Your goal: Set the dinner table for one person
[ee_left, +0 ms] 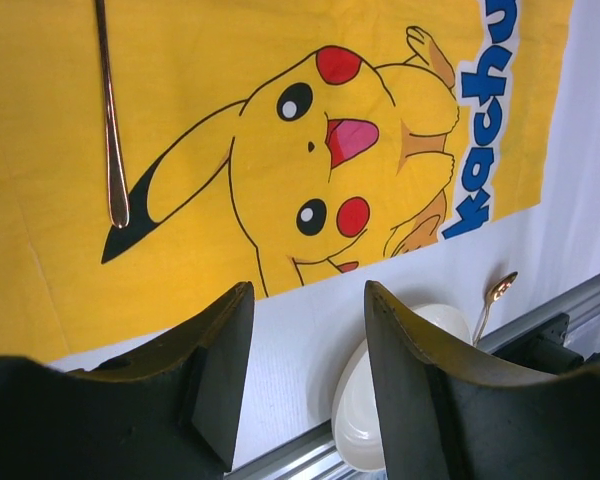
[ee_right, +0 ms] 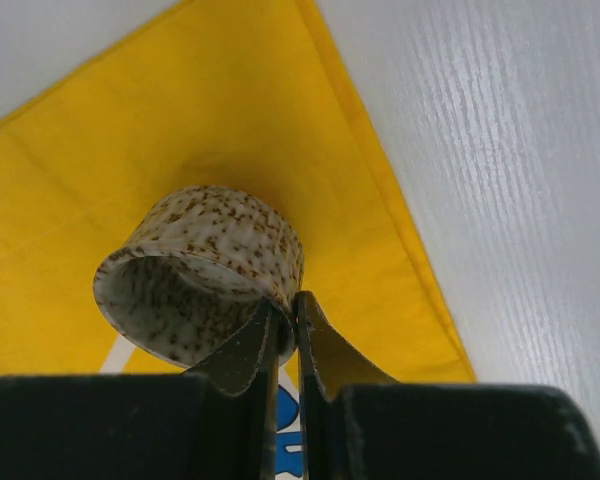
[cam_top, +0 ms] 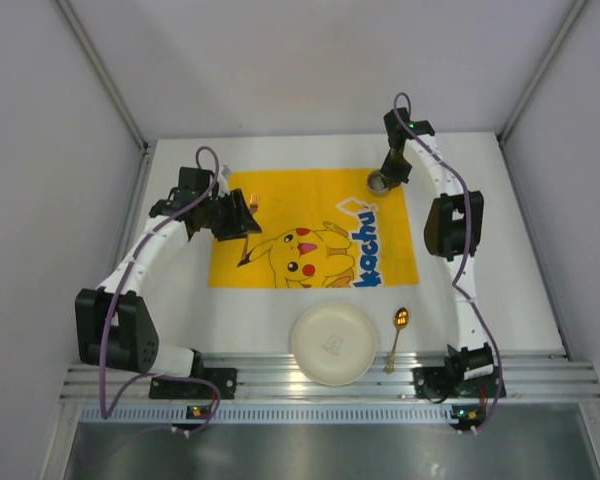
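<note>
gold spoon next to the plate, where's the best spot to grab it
Mid-handle, from straight above, jaws across its width. The gold spoon lies flat on the dinner table, so only its thin handle offers opposing edges; the plate sits just to its left.

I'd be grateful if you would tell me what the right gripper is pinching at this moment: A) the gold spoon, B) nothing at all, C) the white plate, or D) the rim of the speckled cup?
D: the right wrist view shows the right gripper closed on the rim of the speckled cup at a corner of the yellow cloth, while the white plate and gold spoon lie untouched near the arm bases.
</note>
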Controlling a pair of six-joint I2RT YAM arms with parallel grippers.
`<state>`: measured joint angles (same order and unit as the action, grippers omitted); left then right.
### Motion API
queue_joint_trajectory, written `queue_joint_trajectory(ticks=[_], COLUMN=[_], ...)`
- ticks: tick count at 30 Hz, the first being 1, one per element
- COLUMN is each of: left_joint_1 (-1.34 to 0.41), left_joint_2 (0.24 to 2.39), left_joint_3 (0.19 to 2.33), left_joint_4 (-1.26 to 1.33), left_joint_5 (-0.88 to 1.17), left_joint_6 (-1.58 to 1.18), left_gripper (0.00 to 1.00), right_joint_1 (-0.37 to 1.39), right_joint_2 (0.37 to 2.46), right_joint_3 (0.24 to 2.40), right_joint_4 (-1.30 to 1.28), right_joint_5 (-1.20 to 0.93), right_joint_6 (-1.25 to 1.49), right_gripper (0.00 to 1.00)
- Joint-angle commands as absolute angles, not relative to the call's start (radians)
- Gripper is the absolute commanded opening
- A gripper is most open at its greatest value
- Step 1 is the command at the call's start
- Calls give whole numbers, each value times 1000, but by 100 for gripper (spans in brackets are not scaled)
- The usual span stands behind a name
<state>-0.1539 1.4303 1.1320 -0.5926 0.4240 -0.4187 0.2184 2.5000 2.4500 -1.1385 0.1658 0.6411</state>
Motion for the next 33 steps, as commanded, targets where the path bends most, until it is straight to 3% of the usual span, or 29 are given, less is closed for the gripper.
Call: queue_joint_trajectory(ticks=[1,4,5,6,8,9,12,17,19,23,33], left_joint_1=[-160,-160,-160,-160,-160,-160,-181,-346,-412,-537,-707], left_joint_2=[1358,1327,1316,1312,1302,1292,1287,1316,1328,1379,1592], left_joint_3=[1109,1091,1086,1082,1069,1066,1048,973,954,948,914], left_joint_4=[-633,-650,-660,-666,-675,-676,-680,-687,-698,-713,-591], left_joint_5=[397,384,379,374,376,379,409,463,457,483,446], left_joint_6=[-434,-430,-428,-428,-429,-430,-396,-350,-299,-249,-276], left_gripper=[53,54,54,53,54,54,54,52,52,52,53], right_joint_1=[219,221,221,222,221,219,218,219,219,215,203], right_joint_2=[2505,2531,2536,2536,2530,2514,2433,2170,2024,1826,1476], right_joint_3=[2522,2519,2514,2513,2510,2508,2468,2225,2087,1876,1370], right_joint_4=[-1149,-1146,-1141,-1140,-1137,-1134,-1114,-985,-963,-959,-963], right_joint_5=[134,114,107,104,101,103,106,155,225,327,350], right_joint_6=[676,684,686,686,686,684,666,615,598,565,597], right_gripper=[0,2,8,18,47,75,89,93,100,100,100])
